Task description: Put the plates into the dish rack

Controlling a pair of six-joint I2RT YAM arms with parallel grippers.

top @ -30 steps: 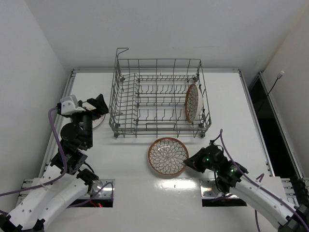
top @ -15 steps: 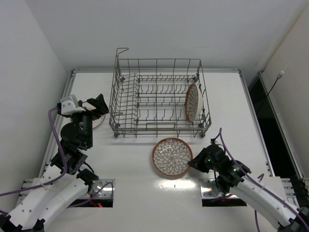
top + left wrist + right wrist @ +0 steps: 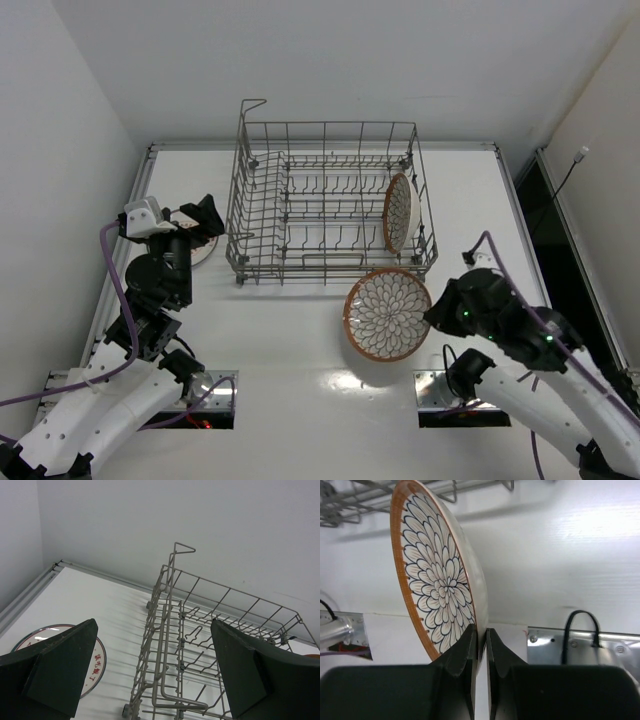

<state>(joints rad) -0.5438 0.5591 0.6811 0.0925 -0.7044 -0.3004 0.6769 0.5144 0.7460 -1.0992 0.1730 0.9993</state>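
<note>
My right gripper (image 3: 432, 316) is shut on the rim of the brown-rimmed petal-flower plate (image 3: 386, 314) and holds it lifted and tilted on edge just in front of the dish rack (image 3: 328, 192). The right wrist view shows that plate (image 3: 437, 587) pinched between my fingers (image 3: 462, 647). The white lattice plate (image 3: 398, 212) stands upright among the tines at the rack's right end. The white plate with the orange design (image 3: 200, 247) lies flat left of the rack, partly hidden under my left gripper (image 3: 200, 220), which is open and empty; this plate also shows in the left wrist view (image 3: 97, 662).
The rack's raised corner handle (image 3: 184, 547) stands at its far left. White walls close in the table at back and left. Metal base plates (image 3: 585, 647) sit at the near table edge.
My right gripper has lifted the petal-flower plate off the table, tilted it on edge and carried it right and towards the rack. The left arm has not moved.
</note>
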